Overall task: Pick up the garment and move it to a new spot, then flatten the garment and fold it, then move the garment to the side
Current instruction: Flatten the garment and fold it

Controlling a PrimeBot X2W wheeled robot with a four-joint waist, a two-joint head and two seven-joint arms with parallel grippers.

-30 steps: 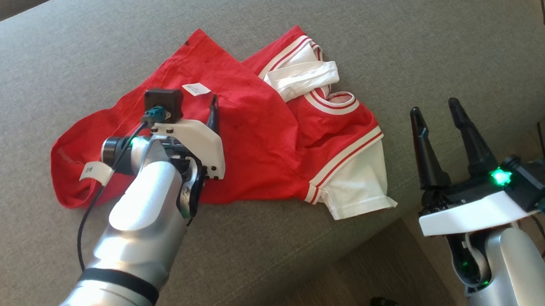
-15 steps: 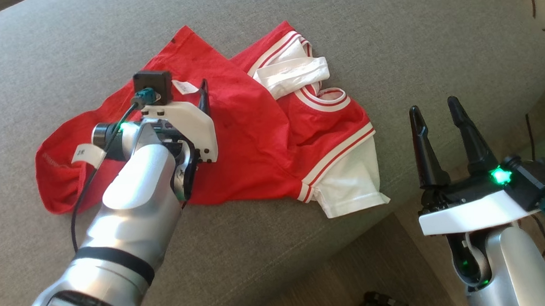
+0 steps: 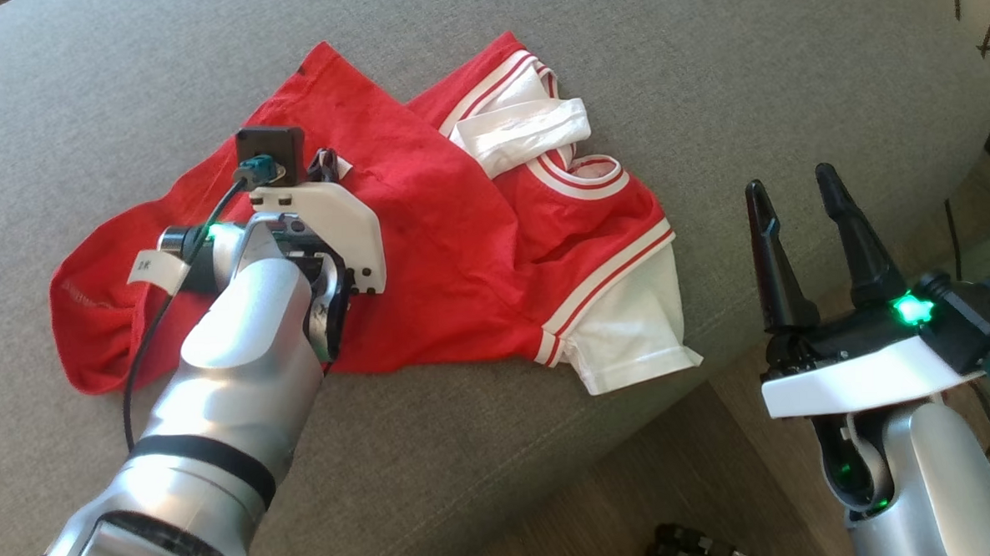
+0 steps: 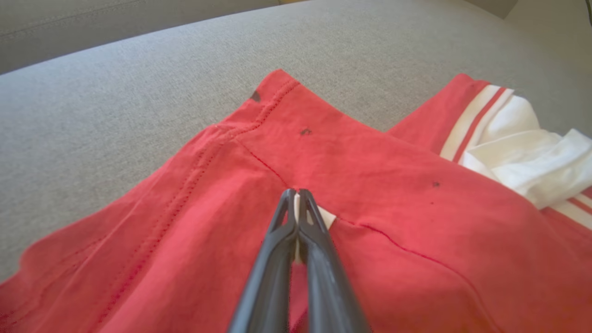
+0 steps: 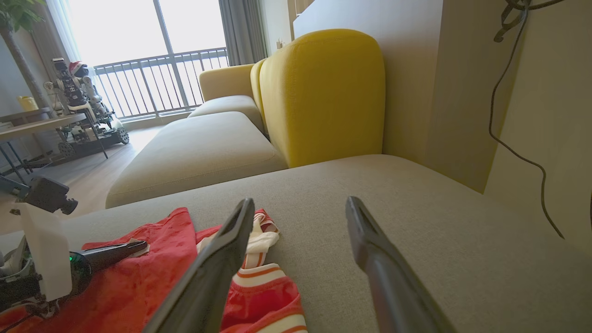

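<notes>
Head view shows the red garment (image 3: 460, 254) lying spread but wrinkled on the grey sofa (image 3: 703, 68), close to its front edge. One white sleeve (image 3: 631, 339) with red and white stripes reaches almost to this front edge, near the corner where the wooden floor (image 3: 638, 489) begins. The second white sleeve (image 3: 522, 130) is folded over on top of the garment, toward the back of the sofa. The left gripper (image 3: 323, 164) is low over the red cloth on the left half of the garment, and its silver arm comes from the bottom left corner. In the left wrist view the left gripper (image 4: 296, 194) has its two dark fingers pressed together, with almost no gap. A small white label (image 4: 326, 216) of the garment is pinched between the tips, just beside a seam. I cannot tell whether red cloth is pinched together with the label. The right gripper (image 3: 790, 180) stands at the front edge of the sofa, well apart from the garment. Its fingers are wide open and point level, and they hold nothing. In the right wrist view the right gripper (image 5: 300, 203) looks along the grey seat toward a yellow armrest (image 5: 323, 92), and the garment (image 5: 138, 277) lies at the lower left.
</notes>
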